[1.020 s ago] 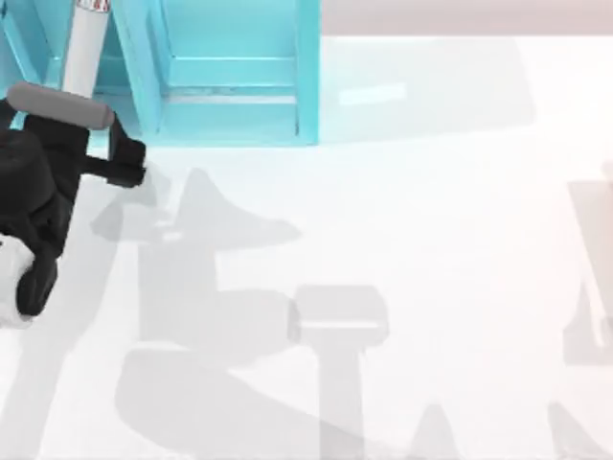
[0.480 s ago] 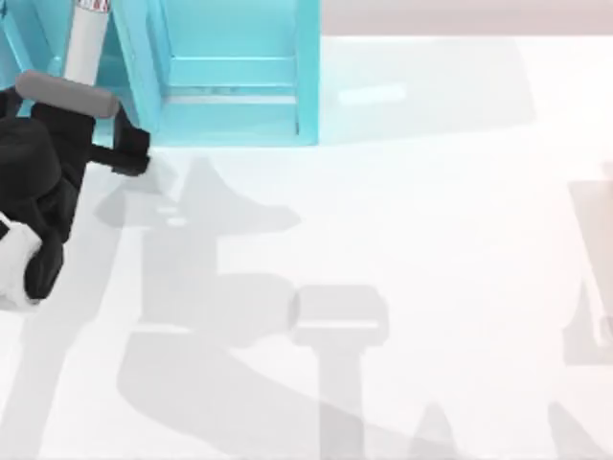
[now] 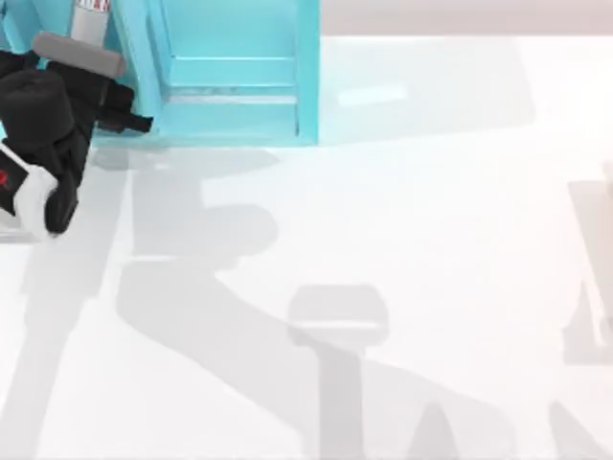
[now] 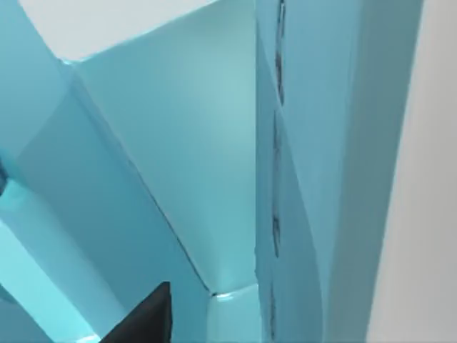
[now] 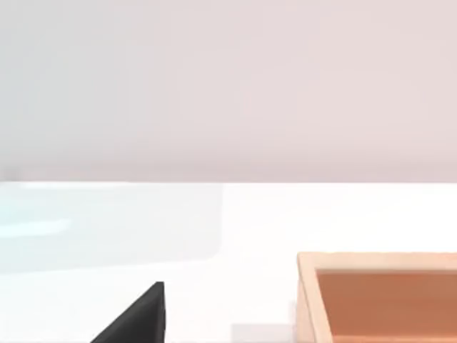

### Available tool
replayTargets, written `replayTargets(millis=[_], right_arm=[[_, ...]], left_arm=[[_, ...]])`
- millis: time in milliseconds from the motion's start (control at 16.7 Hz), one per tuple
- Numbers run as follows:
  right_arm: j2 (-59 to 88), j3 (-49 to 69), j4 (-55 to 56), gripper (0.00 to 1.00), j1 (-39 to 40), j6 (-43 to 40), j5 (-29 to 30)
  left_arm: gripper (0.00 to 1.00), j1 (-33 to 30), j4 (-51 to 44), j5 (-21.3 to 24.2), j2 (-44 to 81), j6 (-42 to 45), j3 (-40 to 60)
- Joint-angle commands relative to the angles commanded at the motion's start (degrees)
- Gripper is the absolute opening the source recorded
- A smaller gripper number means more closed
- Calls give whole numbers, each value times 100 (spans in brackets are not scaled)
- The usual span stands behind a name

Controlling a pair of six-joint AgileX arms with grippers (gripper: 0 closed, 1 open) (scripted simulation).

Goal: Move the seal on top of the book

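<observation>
My left gripper [image 3: 129, 120] is at the back left of the table, right against the front of the large teal shelf unit [image 3: 230, 67]. Its wrist view looks into a teal compartment [image 4: 178, 164] from close up. The book is out of view. In the right wrist view a tan-brown rectangular thing with a paler rim [image 5: 378, 296] lies on the white table, cut off by the frame edge. I cannot tell whether it is the seal. A black part of my right gripper [image 5: 136, 318] shows beside it, a little apart.
A white cylinder with red marks [image 3: 91, 19] stands in the shelf unit just behind my left arm. Grey arm shadows cross the white table [image 3: 431, 220].
My left arm has moved toward the back of the table, and its gripper has gone from the open table up to the shelf unit's front. Its shadow shifted with it.
</observation>
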Motion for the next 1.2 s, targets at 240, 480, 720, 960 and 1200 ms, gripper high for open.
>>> replayTargets(millis=[240,480,720,960,1200], right_arm=[[0,0,0,100,0,0,0],[0,0,0,100,0,0,0],[0,0,0,100,0,0,0],[0,0,0,100,0,0,0],[0,0,0,100,0,0,0]], left_arm=[[100,14,-90,15,85,-1,163],[85,14,-90,15,85,-1,163],[55,14,-90,15,85,-1,163],[25,14,-90,15,85,-1,163],[0,14,-90,15,85,-1,163]])
